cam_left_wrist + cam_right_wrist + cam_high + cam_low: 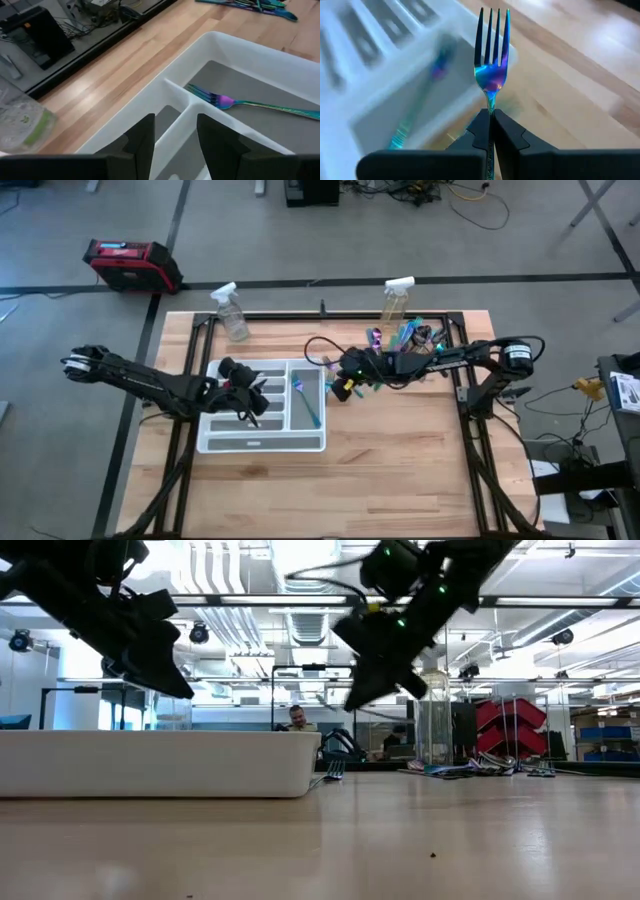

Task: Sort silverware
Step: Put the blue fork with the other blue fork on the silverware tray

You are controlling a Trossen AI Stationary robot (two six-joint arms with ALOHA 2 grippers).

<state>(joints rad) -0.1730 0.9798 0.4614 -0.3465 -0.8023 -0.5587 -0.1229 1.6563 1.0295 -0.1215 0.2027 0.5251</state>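
Right fingers pinch iridescent four-tined fork; left fingers parted, empty, over smooth white tray.

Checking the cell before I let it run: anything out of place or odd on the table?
Nothing stands out. The right claw grips a fork near the white tray, where one fork already lies. The left claw hovers open over the tray. The remaining silverware sits piled by an upright spray bottle.

- One white cutlery tray on the table.
- Two clear spray bottles.
- One fork in the tray.
- One fork held by the right tool.
- One loose pile of silverware, pieces too tangled to count.
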